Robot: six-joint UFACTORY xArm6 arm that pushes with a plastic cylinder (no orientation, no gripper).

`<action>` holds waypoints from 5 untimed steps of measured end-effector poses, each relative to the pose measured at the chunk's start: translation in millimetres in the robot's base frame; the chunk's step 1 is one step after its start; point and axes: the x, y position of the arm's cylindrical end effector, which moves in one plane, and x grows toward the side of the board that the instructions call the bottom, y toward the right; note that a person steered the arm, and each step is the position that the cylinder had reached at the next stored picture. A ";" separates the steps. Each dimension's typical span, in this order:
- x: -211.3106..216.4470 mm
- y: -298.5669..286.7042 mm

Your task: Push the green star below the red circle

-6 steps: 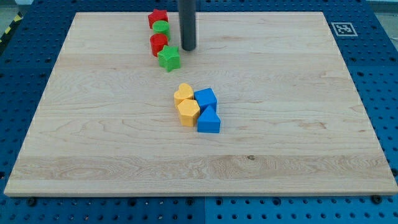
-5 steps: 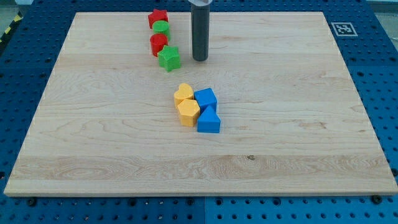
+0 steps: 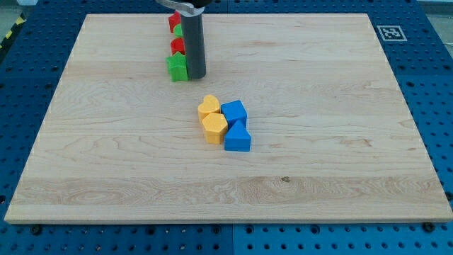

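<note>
There is no hand on this arm; my tip (image 3: 196,76) presses the right side of the green star (image 3: 177,68), which sits just below the red circle (image 3: 178,47) on the counter (image 3: 340,142). Pushing further left risks sliding the star out from under the circle, or bumping the circle into the green block (image 3: 180,31) and red block (image 3: 173,21) above it.
</note>
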 end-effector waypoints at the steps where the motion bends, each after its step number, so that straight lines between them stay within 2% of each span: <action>1: 19.2 0.0; 5: 19.5 0.0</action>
